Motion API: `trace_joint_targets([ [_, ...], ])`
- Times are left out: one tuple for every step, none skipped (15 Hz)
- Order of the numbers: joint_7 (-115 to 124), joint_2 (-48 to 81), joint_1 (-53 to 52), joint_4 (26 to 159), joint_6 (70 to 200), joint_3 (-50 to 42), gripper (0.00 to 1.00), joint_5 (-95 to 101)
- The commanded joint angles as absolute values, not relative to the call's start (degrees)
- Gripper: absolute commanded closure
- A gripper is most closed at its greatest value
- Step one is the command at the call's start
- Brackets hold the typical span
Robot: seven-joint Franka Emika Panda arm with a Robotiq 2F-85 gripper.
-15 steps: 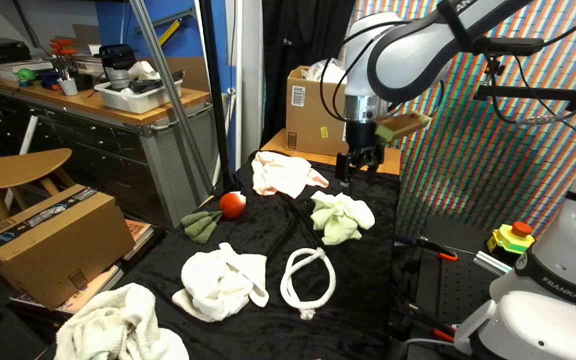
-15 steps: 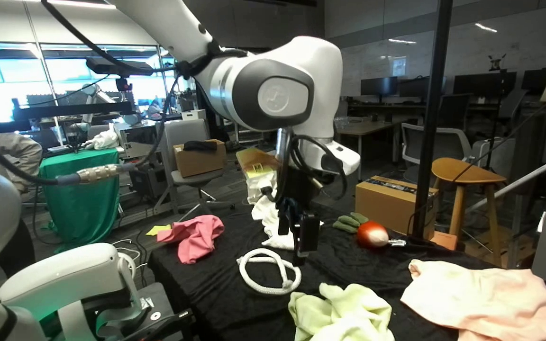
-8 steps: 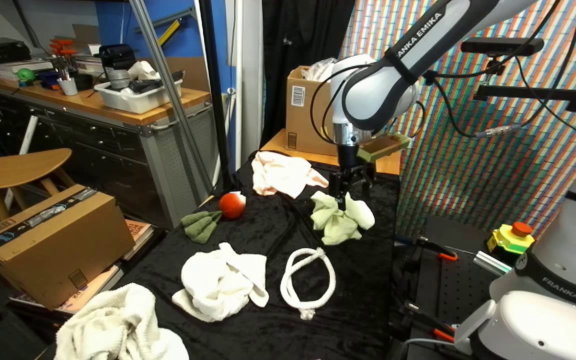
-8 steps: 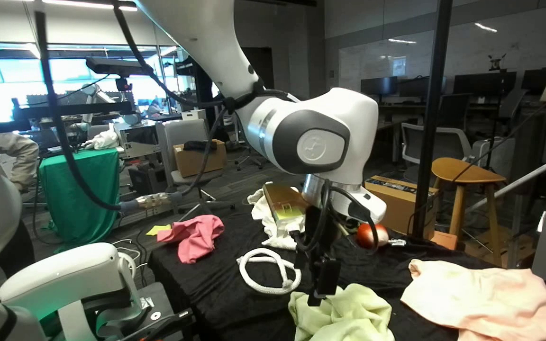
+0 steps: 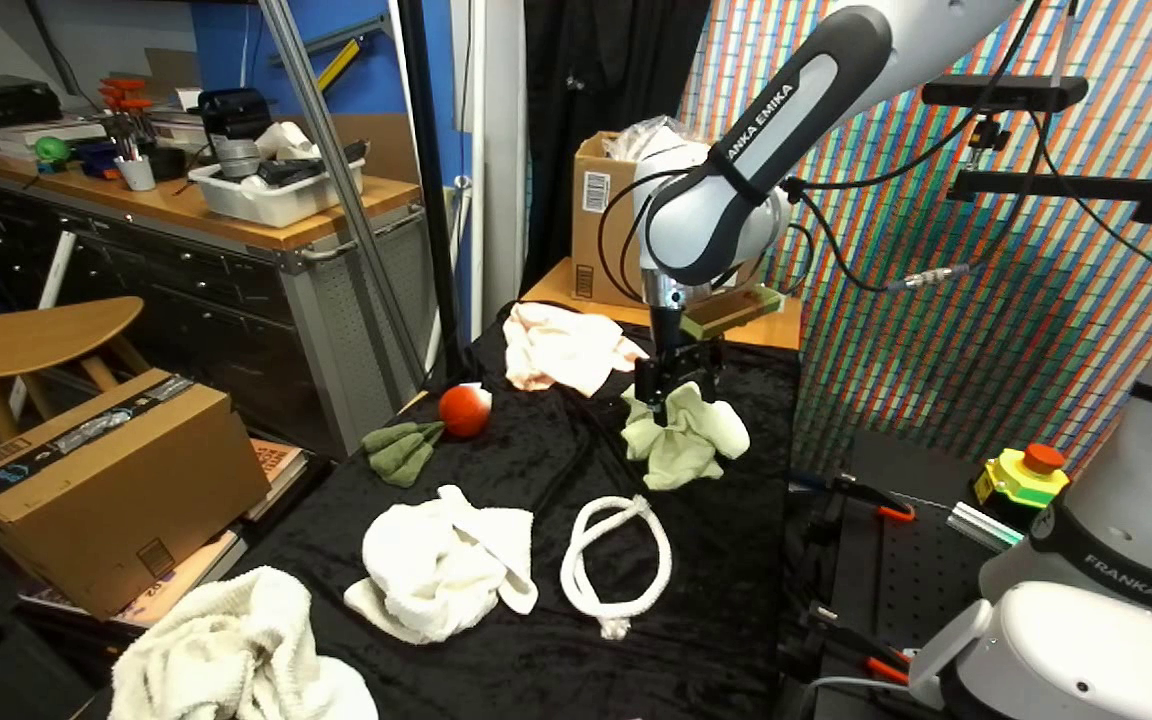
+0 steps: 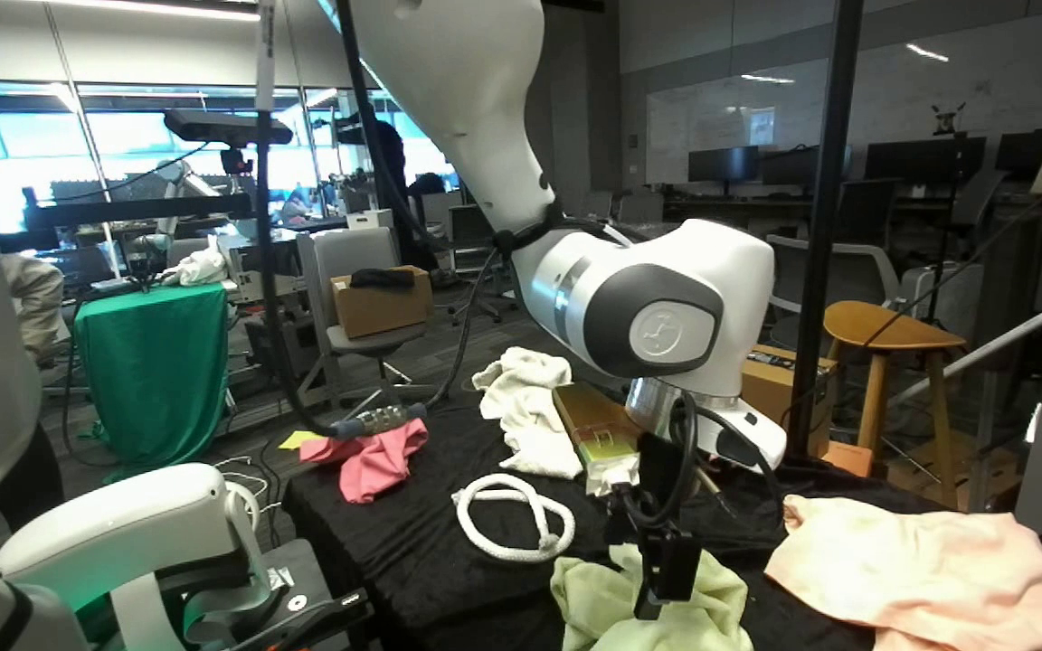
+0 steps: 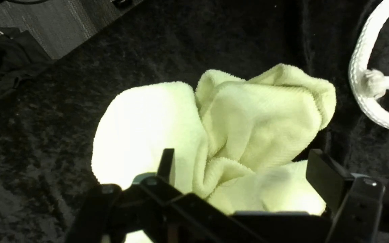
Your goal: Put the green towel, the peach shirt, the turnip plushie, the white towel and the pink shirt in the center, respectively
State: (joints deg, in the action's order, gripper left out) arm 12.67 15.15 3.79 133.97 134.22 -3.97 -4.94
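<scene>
Black velvet cloth (image 5: pixel 716 590) covers the work surface; a cardboard box (image 5: pixel 611 240) stands behind it. In an exterior view, the gripper (image 5: pixel 684 393) is positioned over the green towel (image 5: pixel 681 450), which lies bunched on the cloth. The peach shirt (image 5: pixel 571 350) lies beyond the towel. The turnip plushie (image 5: pixel 463 411) rests near the edge of the cloth. Two white cloths (image 5: pixel 446 575) lie toward the near end; which one the task specifies cannot be told. A white rope ring (image 5: pixel 616 609) lies near the green towel.

In an exterior view, the pink shirt (image 6: pixel 379 468) lies well apart from the green towel, at the side of the cloth, partly hidden by a cable connector (image 6: pixel 383 419) in front of it. The gripper overlaps the green towel there; contact cannot be confirmed.

In the wrist view, the fingers (image 7: pixel 327 179) are spread wide above the green towel, folds showing in the gap, nothing gripped. Step in hand, by judgement: first pick, green towel, grasp not yet made. Next, lower the fingers around a raised fold, close firmly, verify the hold, then lift before carrying the towel to the center. The rope ring may mark that spot; confirm before release. Avoid a shallow pinch: soft fabric is likely to slip.
</scene>
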Motion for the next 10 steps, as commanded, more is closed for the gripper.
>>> trace_joint_targets([
  [13.4,19.3,3.6,130.3,135.0,-5.3,0.00,-4.0],
  [13.5,20.1,3.6,129.8,134.9,-5.6,0.00,-3.8],
  [13.5,21.1,3.5,129.3,135.1,-5.9,0.00,-3.7],
  [13.8,21.9,3.4,128.8,134.8,-6.2,0.00,-3.4],
  [13.5,22.6,3.5,128.4,134.8,-6.4,0.00,-3.5],
  [13.7,23.1,3.5,128.1,134.5,-6.6,0.00,-3.4],
  [13.6,23.5,3.5,127.8,134.3,-6.7,0.00,-3.5],
  [13.5,24.1,3.4,127.4,134.1,-6.8,0.00,-3.4],
  [13.4,24.5,3.4,127.1,134.1,-6.8,0.00,-3.5],
  [12.8,24.8,3.5,127.4,134.3,-6.4,0.00,-4.1],
])
